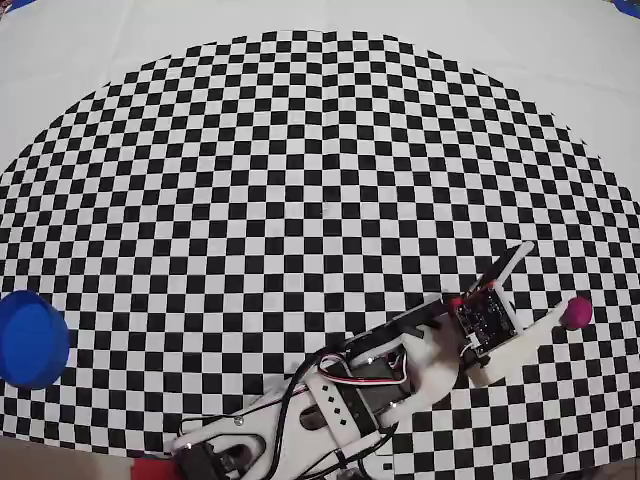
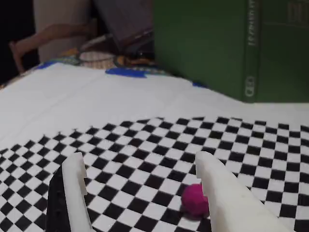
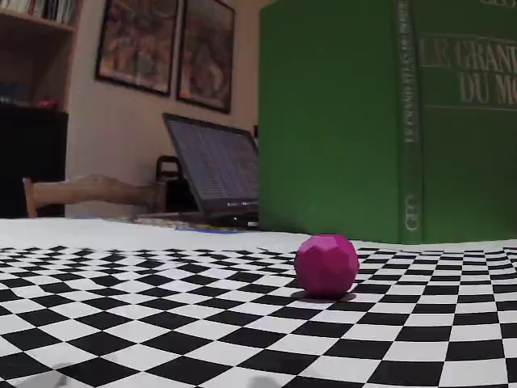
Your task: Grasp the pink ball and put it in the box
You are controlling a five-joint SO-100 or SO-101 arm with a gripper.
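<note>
The pink ball (image 1: pixel 577 312) lies on the checkered mat near its right edge. In the wrist view the ball (image 2: pixel 194 198) rests on the mat between the white fingers, close against the inner side of the right finger (image 2: pixel 219 193). My gripper (image 1: pixel 540 285) is open wide and empty, low over the mat; it also shows in the wrist view (image 2: pixel 140 162). The fixed view shows the ball (image 3: pixel 326 265) alone on the mat, with no gripper in sight. The blue box (image 1: pixel 30 338) is a round blue container at the mat's far left edge.
A large green book (image 2: pixel 227 43) stands upright beyond the mat, also seen in the fixed view (image 3: pixel 388 121). A laptop (image 3: pixel 210 174) and a chair (image 3: pixel 89 194) are behind the table. The arm's base (image 1: pixel 300 420) sits at the bottom edge of the overhead view.
</note>
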